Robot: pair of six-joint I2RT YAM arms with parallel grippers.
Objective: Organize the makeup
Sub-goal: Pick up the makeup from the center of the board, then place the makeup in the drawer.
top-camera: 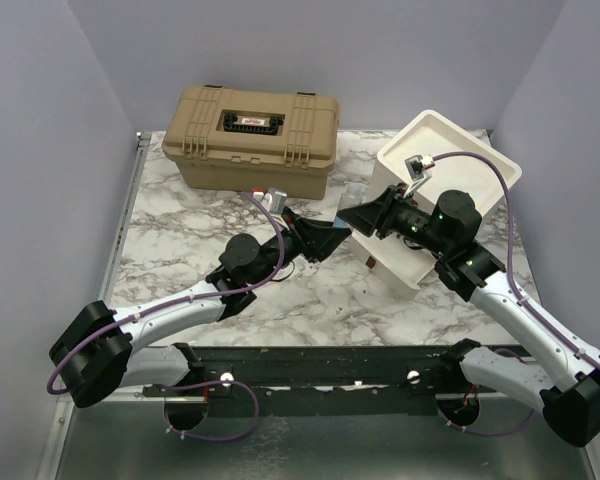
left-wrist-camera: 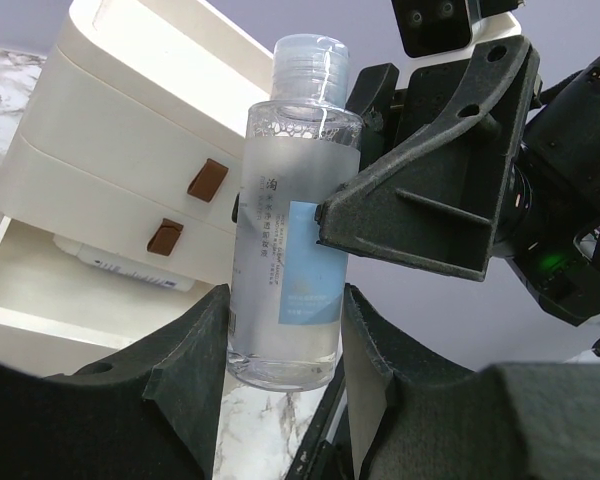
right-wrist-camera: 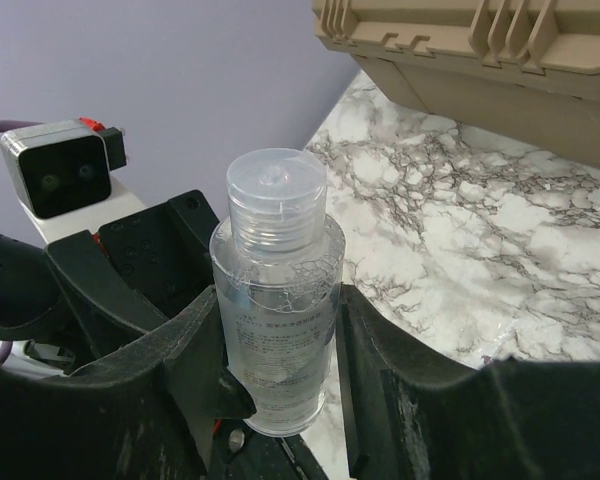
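The left gripper (left-wrist-camera: pixel 285 325) is closing partway on the lower part of a clear bottle (left-wrist-camera: pixel 295 200), its two dark fingers pressing the bottle's sides. The right gripper (right-wrist-camera: pixel 280 320) is reaching in from the opposite side and is gripping the same bottle, with a finger lying against each side of it a little higher up. The bottle is held between the two grippers, over the middle of the table (top-camera: pixel 180 240). In both wrist views its long axis is running up and down, crossing the fingers at a right angle, and its clear ribbed cap (left-wrist-camera: pixel 311 62) is pointing up. A pale blue label (left-wrist-camera: pixel 313 265) is facing the left wrist camera. The bottle's base is not touching the marble tabletop. Just behind the bottle, on the right arm's side, a white drawer box (top-camera: pixel 480 165) is standing with brown pull tabs (left-wrist-camera: pixel 208 180) on its drawers; its bottom drawer is hanging open with a white printed item (left-wrist-camera: pixel 120 265) lying inside. A tan latched case (top-camera: pixel 250 135) is resting shut at the far edge of the table.
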